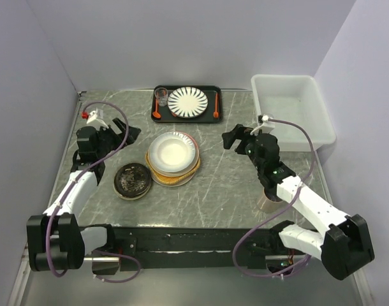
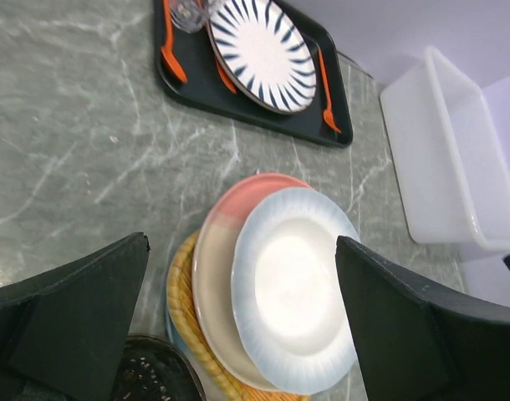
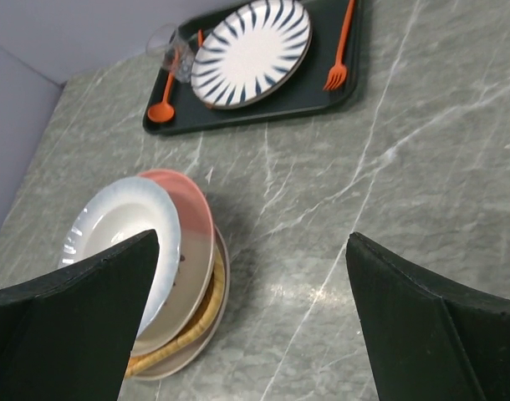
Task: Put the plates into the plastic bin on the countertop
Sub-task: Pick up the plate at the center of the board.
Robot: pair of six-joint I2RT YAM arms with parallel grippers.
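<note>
Symmetrically, left tool (image 1: 127, 131) and right tool (image 1: 233, 137) hover agape, flanking plates (image 1: 173, 153).

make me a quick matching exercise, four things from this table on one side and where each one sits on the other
Things
1. striped plate
2. plastic bin
3. dark brown plate
4. pale blue-white plate

Places
A. on top of the stack
B. alone on the countertop, left of the stack
C. on the black tray
D. far right corner, nothing inside it

Pairs: 1-C, 2-D, 3-B, 4-A
</note>
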